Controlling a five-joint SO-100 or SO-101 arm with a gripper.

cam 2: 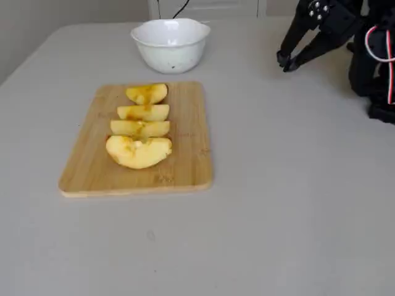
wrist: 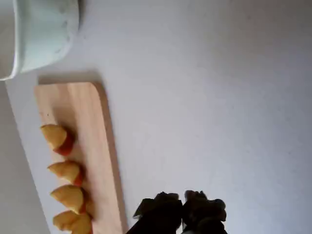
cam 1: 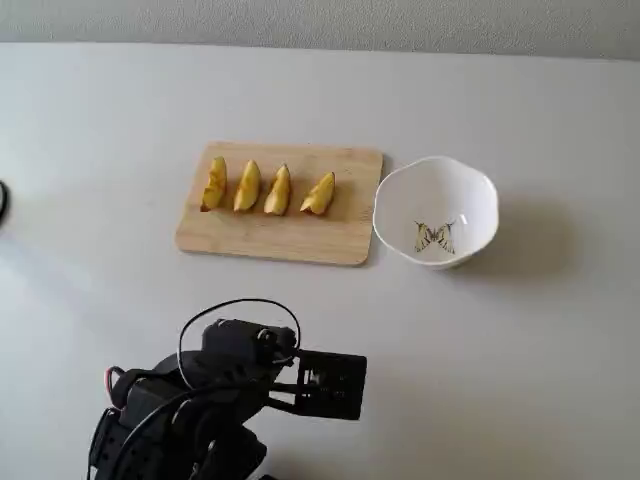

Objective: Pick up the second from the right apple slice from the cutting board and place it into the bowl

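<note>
Four apple slices lie in a row on the cutting board (cam 1: 280, 236). The second slice from the right in a fixed view (cam 1: 278, 190) is pale yellow with red-orange skin. It also shows in the other fixed view (cam 2: 143, 112) and in the wrist view (wrist: 67, 171). The white bowl (cam 1: 457, 188) with a butterfly drawing stands empty just right of the board. My gripper (cam 2: 287, 61) is shut and empty, low over the bare table, well clear of the board (cam 2: 185, 148) and the bowl (cam 2: 170, 54). In the wrist view the gripper (wrist: 183, 210) shows at the bottom edge, right of the board (wrist: 92, 126).
The folded arm (cam 1: 230, 400) sits at the bottom left of a fixed view, with its black base and cables at the right edge of the other fixed view (cam 2: 376, 55). The table is plain light grey.
</note>
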